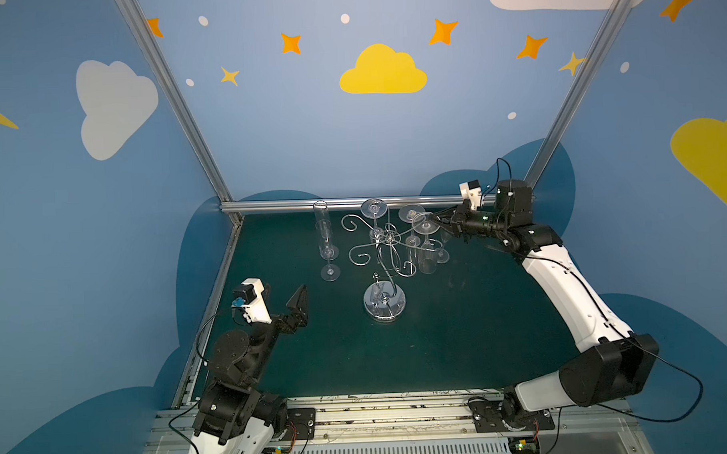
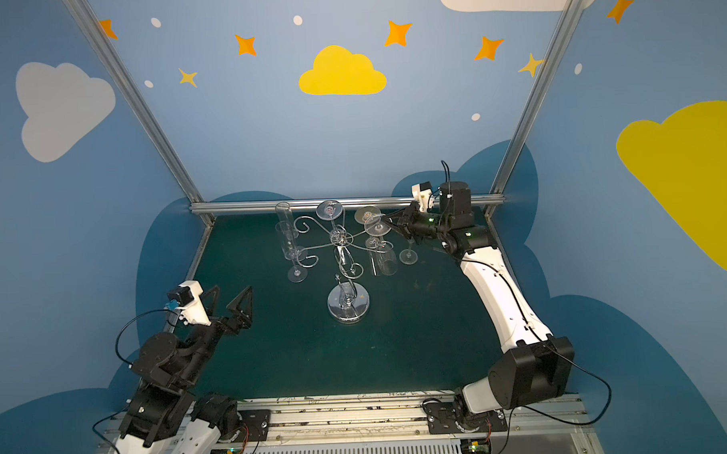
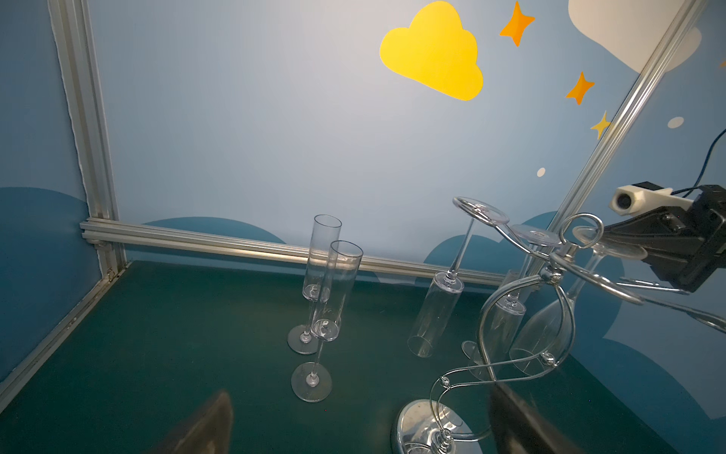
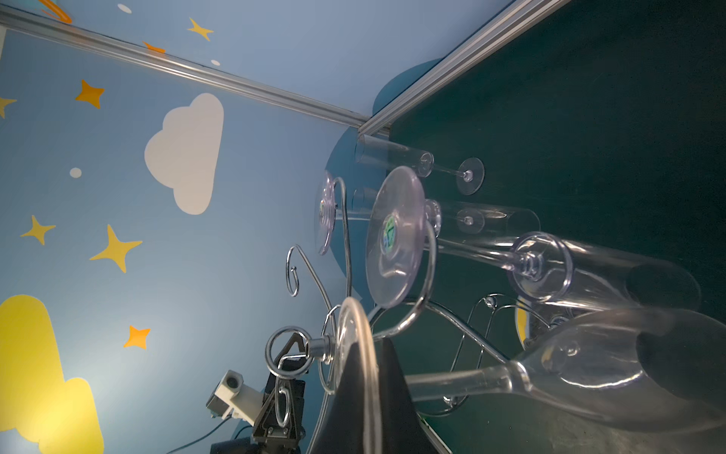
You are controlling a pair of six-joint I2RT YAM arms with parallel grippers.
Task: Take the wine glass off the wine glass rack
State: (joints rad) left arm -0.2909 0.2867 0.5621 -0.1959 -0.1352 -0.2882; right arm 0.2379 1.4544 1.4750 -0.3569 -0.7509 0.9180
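Observation:
The wine glass rack [image 1: 389, 236] [image 2: 341, 237], a silver wire stand on a round shiny base [image 3: 424, 428], stands mid-table. A clear wine glass [image 1: 425, 223] [image 2: 376, 224] hangs upside down from a right-hand arm, its round bowl [image 3: 542, 330] [image 4: 628, 373] pointing down. My right gripper [image 1: 434, 219] [image 2: 388, 221] [image 4: 383, 346] is shut on the edge of the glass's foot, level with the rack's top. My left gripper [image 2: 227, 301] [image 3: 361, 432] hovers open and empty at the front left, well away from the rack.
Two flutes [image 1: 373, 209] [image 1: 411, 213] also hang on the rack's far arms. Two flutes [image 1: 328, 254] [image 3: 314, 314] stand upright left of the rack, and another glass's foot [image 2: 408, 256] rests on the mat under my right gripper. An aluminium rail [image 1: 352, 202] runs along the back.

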